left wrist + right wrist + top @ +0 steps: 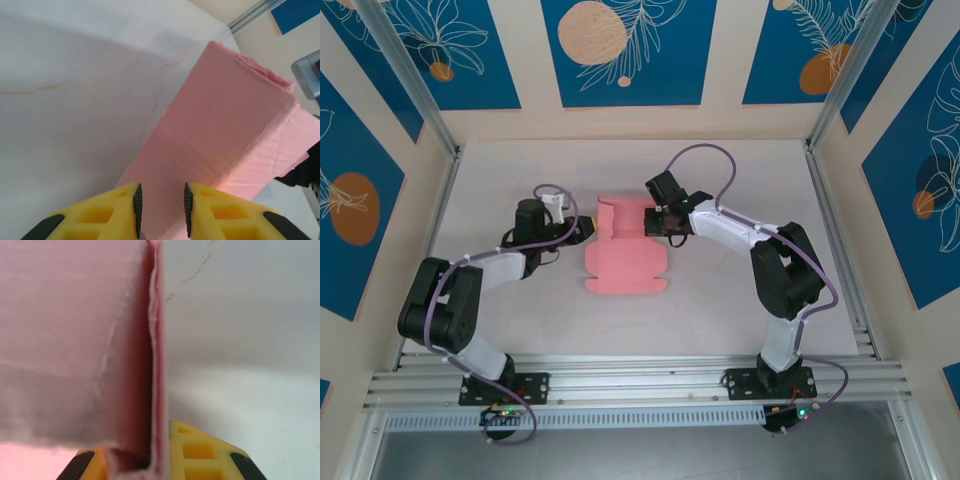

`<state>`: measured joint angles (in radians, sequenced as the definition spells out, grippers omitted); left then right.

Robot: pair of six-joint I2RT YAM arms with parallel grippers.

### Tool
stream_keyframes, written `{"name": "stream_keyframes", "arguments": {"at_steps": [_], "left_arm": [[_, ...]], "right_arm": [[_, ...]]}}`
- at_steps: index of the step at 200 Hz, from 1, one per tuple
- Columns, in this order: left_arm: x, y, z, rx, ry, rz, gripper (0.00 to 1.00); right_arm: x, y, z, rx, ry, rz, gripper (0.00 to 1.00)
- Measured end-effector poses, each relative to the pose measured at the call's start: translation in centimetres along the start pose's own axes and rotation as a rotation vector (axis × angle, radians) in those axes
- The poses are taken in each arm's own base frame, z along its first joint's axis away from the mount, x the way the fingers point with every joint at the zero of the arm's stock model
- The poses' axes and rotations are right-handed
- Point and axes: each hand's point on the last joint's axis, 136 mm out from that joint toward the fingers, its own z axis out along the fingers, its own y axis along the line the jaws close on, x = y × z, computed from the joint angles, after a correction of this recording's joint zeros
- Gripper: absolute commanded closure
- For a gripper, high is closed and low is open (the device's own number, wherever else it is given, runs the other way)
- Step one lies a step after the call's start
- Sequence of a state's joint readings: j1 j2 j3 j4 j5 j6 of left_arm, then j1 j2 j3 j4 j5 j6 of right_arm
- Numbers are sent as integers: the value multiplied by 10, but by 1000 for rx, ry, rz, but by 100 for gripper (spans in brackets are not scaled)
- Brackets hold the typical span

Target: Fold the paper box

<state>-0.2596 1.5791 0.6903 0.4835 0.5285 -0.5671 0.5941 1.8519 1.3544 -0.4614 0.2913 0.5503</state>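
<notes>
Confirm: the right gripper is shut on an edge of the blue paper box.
Wrong colour: the paper box is pink, as the top external view shows. The right gripper is indeed shut on an edge of it.

The left arm [492,268] and the right arm [730,228] are built alike: smooth white shells cover the long links, and rounded black housings sit at the joints. A thin purple cable [705,150] runs along each arm in loose loops. At each black base [505,388] a small green light glows. The left fingers [100,216] and the right fingers [200,456] are yellow plastic with square hollow pockets. The left ones have black ribbed pads on the inner faces.
</notes>
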Motion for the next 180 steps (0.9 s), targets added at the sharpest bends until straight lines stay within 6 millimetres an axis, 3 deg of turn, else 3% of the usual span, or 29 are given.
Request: {"name": "stream_keyframes", "arguments": {"at_steps": [112,180], "left_arm": [[12,-5,4,-1,35,70,62],[-8,-5,9,-41,-2,142,64]], "right_arm": [[1,-1,6,2,11,2,100],[3,9,4,-12,10,-26,100]]}}
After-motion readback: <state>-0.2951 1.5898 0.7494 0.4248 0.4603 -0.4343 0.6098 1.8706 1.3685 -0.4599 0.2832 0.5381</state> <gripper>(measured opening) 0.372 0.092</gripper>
